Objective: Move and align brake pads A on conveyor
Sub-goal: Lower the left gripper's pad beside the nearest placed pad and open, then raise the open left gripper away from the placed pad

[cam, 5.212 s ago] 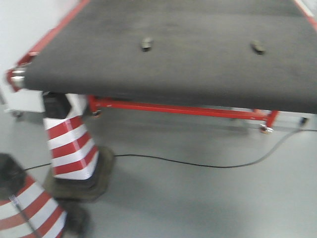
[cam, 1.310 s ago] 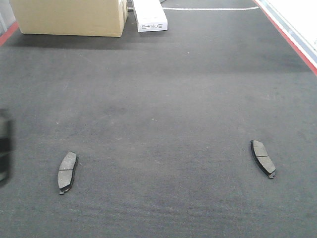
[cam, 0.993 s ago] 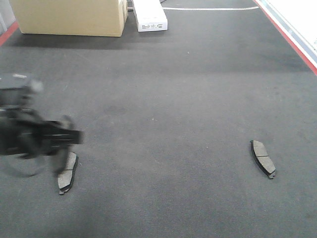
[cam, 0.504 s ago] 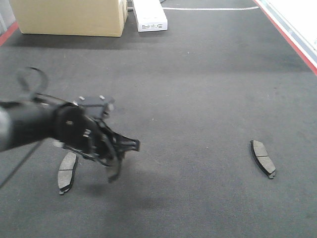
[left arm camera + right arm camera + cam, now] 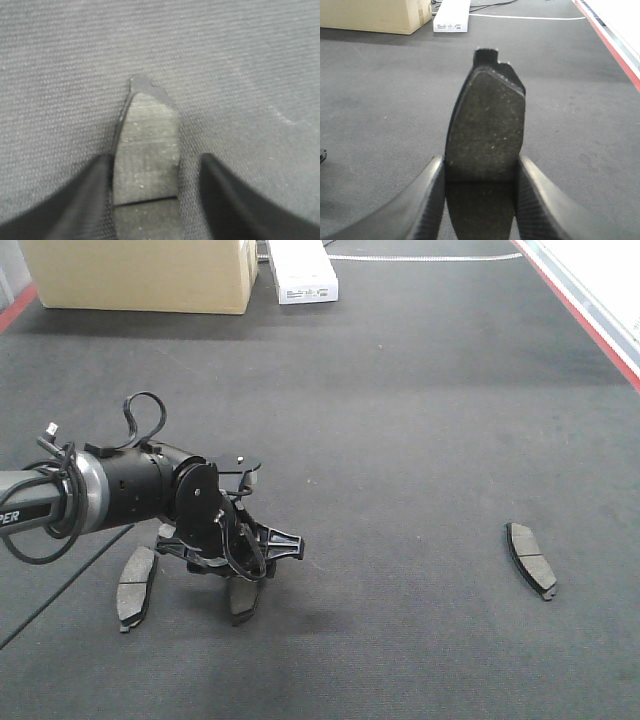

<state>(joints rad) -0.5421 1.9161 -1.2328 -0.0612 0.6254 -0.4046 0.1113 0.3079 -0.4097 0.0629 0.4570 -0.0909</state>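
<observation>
Right end effector grips brake pad, unseen in front view.

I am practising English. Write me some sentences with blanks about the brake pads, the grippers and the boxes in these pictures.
1. The front view shows ____ brake pads on the conveyor.
2. The right gripper has its jaws ____ on a fourth pad.
3. The left gripper has its jaws ____ around a lying pad; a gap shows on one side.
4. Beside the cardboard box lies a ____ box.

Missing words: three; shut; open; white.
</observation>
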